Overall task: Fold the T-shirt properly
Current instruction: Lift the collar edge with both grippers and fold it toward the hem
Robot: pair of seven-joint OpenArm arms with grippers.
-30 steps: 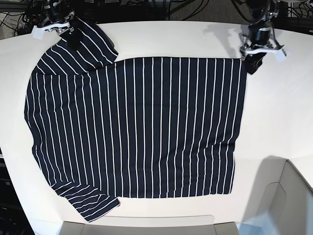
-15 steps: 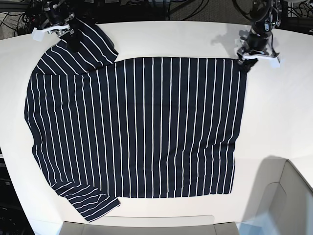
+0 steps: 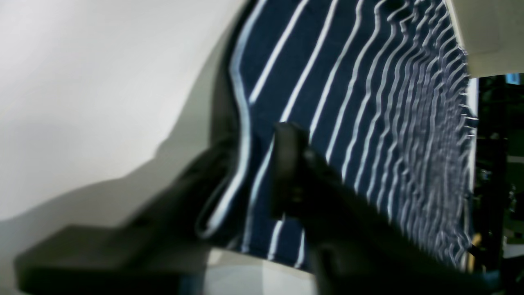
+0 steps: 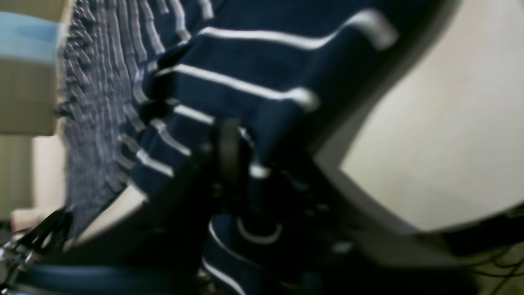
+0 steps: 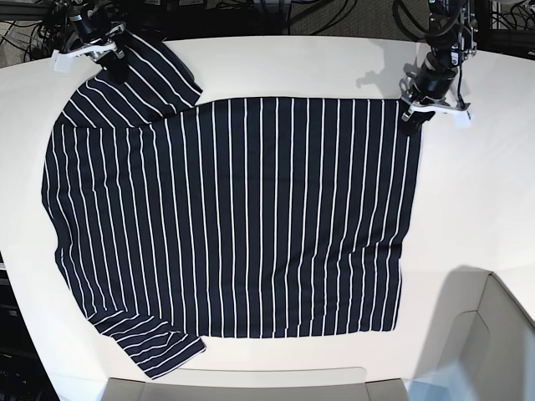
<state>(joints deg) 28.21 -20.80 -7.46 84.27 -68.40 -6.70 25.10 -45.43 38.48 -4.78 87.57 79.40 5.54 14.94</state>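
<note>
You have the white tabletop [image 5: 301,67] under everything, and the T-shirt [image 5: 242,217] lies spread flat over most of it, pinstripes running toward and away from the base camera. One short sleeve points to the near left corner in that view, the other to the far left corner.

Your left hand [image 5: 412,119] sits at the far right corner of the T-shirt in the base view. In its wrist view, the left hand [image 3: 258,172] has its two dark fingers still apart at the hemmed edge of the cloth, one finger on each side, with the rest of the shirt stretching away beyond them.

Your right hand [image 5: 115,60] sits on the far left sleeve. In its wrist view, the right hand [image 4: 241,164] is pinched shut on a bunched fold of striped cloth, though that view is blurred.
</note>
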